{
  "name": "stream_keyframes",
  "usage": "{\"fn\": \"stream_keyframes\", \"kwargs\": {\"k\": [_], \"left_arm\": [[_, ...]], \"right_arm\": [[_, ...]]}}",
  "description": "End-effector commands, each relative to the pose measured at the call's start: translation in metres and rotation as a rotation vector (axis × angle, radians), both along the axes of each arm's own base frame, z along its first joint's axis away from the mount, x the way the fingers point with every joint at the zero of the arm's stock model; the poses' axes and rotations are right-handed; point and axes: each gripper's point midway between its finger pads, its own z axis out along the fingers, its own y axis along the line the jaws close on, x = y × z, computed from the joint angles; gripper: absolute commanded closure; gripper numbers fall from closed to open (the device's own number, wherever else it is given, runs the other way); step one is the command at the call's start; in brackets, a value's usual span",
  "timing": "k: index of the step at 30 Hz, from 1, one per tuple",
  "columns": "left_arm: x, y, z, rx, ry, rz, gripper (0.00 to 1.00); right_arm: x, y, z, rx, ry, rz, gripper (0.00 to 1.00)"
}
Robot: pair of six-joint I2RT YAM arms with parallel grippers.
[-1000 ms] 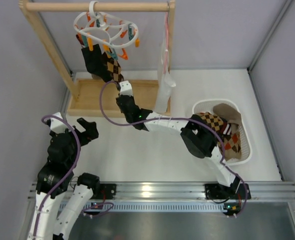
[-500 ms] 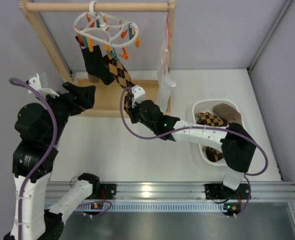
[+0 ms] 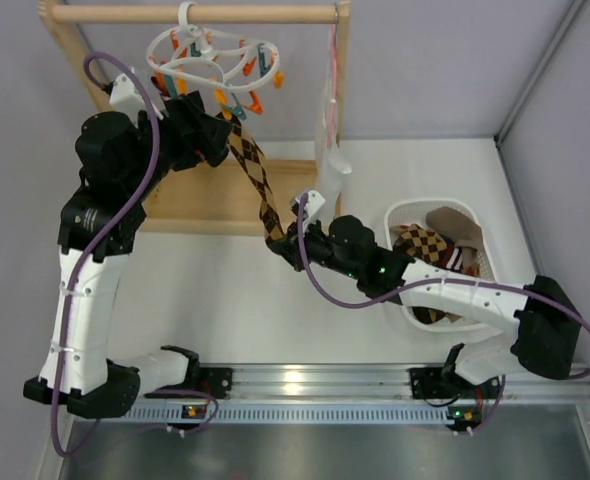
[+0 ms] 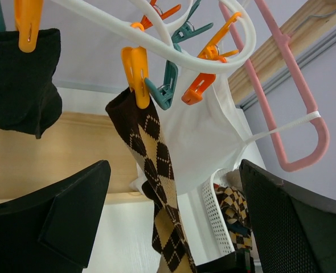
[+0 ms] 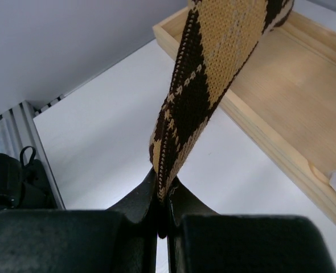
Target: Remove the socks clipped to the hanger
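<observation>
The white ring hanger (image 3: pixel 215 55) hangs by its hook from the wooden rail. A brown-and-tan diamond-checked sock (image 3: pixel 258 175) is held at its top by an orange clip (image 4: pixel 135 68) and stretches taut, down and to the right. My right gripper (image 3: pixel 280 243) is shut on its lower end (image 5: pixel 182 114), well above the table. My left gripper (image 3: pixel 215 135) is raised just under the hanger, open and empty, with the sock (image 4: pixel 156 170) hanging between its wide-apart fingers (image 4: pixel 54 222). A black sock (image 4: pixel 20 79) hangs from another orange clip to the left.
A white basket (image 3: pixel 495 290) at the right holds several removed socks (image 3: pixel 430 243). A white cloth on a pink strap (image 3: pixel 330 165) hangs at the rail's right end. The wooden frame's base tray (image 3: pixel 190 200) lies under the hanger.
My left arm rose from the table's near left to just under the hanger. My right gripper pulled the diamond sock's end nearer and rightward, stretching it taut.
</observation>
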Motion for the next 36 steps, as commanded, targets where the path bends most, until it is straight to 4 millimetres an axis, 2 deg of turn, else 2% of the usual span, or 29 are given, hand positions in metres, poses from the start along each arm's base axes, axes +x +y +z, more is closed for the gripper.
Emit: {"fn": "stream_keyframes", "kwargs": {"k": [1,11,17,20,24,27,29,32,36], "left_arm": [[-0.001,-0.004,0.03,-0.041,-0.08,-0.026,0.02],[0.031,-0.011,0.02,-0.057,-0.064,-0.009,0.02],[0.048,-0.014,0.023,-0.046,-0.085,-0.026,0.04],[0.058,-0.016,0.025,-0.049,-0.093,-0.062,0.08],[0.074,-0.001,0.026,-0.069,-0.108,-0.101,0.18],[0.086,0.007,0.024,-0.071,-0.129,-0.103,0.23],[0.091,0.005,0.018,-0.076,-0.127,-0.133,0.27],[0.097,-0.001,0.024,-0.082,-0.181,-0.188,0.33],[0.104,-0.007,0.017,-0.084,-0.186,-0.239,0.41]], "right_arm": [[-0.012,-0.004,0.034,0.091,-0.029,0.066,0.99],[-0.002,-0.04,0.045,0.131,-0.002,0.021,0.99],[0.0,-0.046,0.048,0.116,-0.003,0.021,1.0],[-0.001,-0.048,0.054,0.148,0.012,0.032,0.99],[-0.002,-0.049,0.062,0.184,0.027,0.06,0.99],[-0.005,-0.046,0.066,0.191,0.031,0.089,1.0],[-0.007,-0.044,0.068,0.195,0.03,0.103,1.0],[-0.009,-0.04,0.071,0.21,0.037,0.132,1.0],[-0.018,-0.033,0.072,0.219,0.048,0.193,1.0]]}}
